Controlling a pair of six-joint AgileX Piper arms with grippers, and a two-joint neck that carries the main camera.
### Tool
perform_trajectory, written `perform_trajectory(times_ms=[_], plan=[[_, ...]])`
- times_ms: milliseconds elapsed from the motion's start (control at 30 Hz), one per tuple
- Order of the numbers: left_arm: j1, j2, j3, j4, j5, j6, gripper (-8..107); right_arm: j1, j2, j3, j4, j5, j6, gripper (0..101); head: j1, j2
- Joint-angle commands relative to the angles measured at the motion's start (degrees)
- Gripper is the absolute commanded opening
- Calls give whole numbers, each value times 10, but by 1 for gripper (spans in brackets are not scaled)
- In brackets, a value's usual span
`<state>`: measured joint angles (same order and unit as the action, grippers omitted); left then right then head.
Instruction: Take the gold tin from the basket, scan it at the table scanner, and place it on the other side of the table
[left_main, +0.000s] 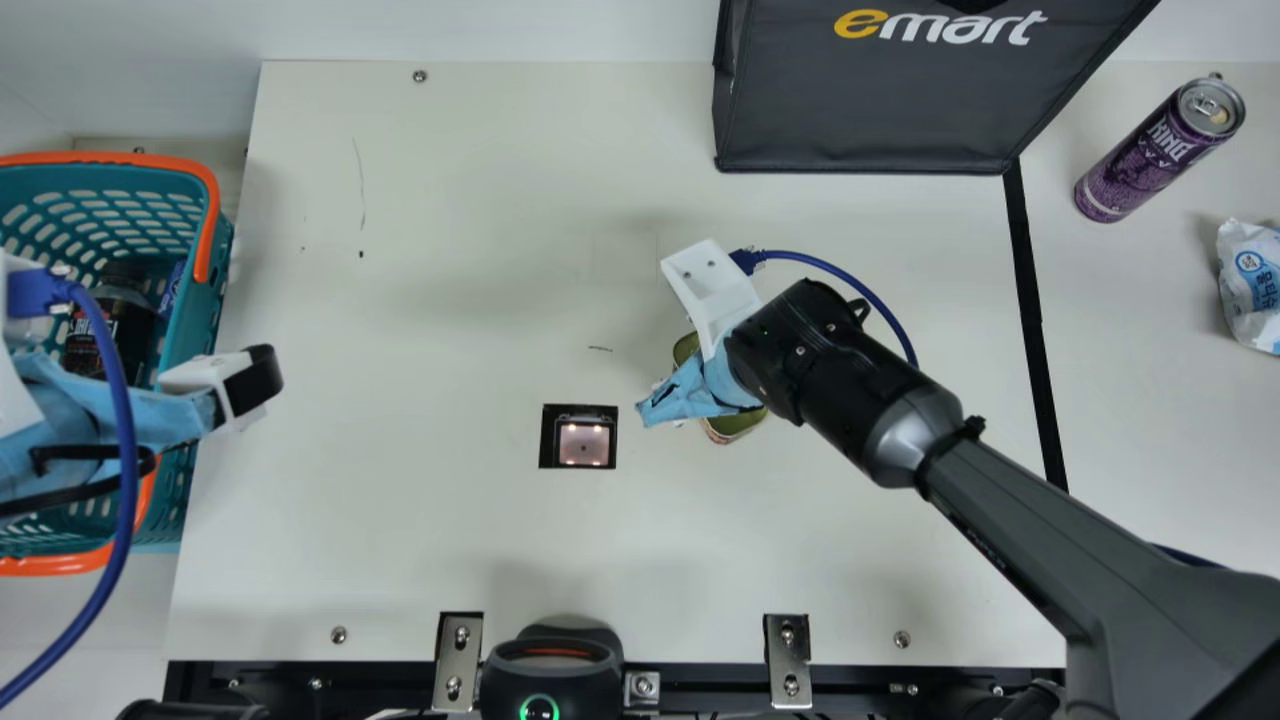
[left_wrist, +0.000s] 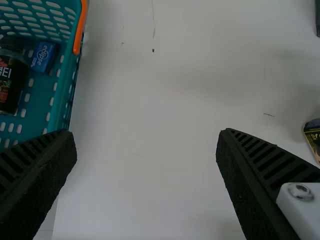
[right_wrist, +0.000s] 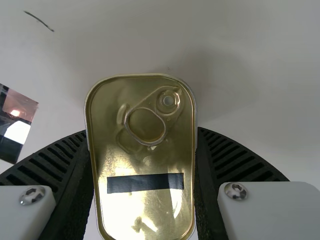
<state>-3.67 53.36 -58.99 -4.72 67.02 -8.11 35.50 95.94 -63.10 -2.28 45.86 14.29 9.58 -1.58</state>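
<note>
Right gripper (left_main: 695, 388) clamps your gold tin (left_main: 737, 427), midway between the table's (left_main: 450, 560) far and near edges!
Right wrist view gives you its pull ring (right_wrist: 161, 134); left gripper (left_main: 170, 412) gapes empty by the left edge. One tin, one table scanner (left_main: 584, 445).

The right gripper (left_main: 700, 388) partly hides the gold tin (left_main: 736, 427); the main view's edges crop the basket (left_main: 120, 160) and bag (left_main: 860, 105). The packet (left_main: 1252, 290) is cropped too.
</note>
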Motion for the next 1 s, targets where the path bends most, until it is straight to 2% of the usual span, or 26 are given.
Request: perform_trajectory(times_ms=[0, 267, 500, 767, 967], plan=[[0, 0, 0, 0, 0, 0, 90, 1, -9, -4, 2, 3, -1, 0, -17, 0], [0, 0, 0, 0, 0, 0, 90, 2, -43, -33, 12, 40, -8, 0, -17, 0], [0, 0, 0, 0, 0, 0, 90, -19, -63, -49, 26, 53, -17, 0, -17, -93], [0, 0, 0, 0, 0, 0, 90, -110, -97, -29, 51, 46, -59, 0, -17, -200], [0, 0, 0, 0, 0, 0, 90, -200, -122, -6, 74, 44, -111, 0, -17, -200]])
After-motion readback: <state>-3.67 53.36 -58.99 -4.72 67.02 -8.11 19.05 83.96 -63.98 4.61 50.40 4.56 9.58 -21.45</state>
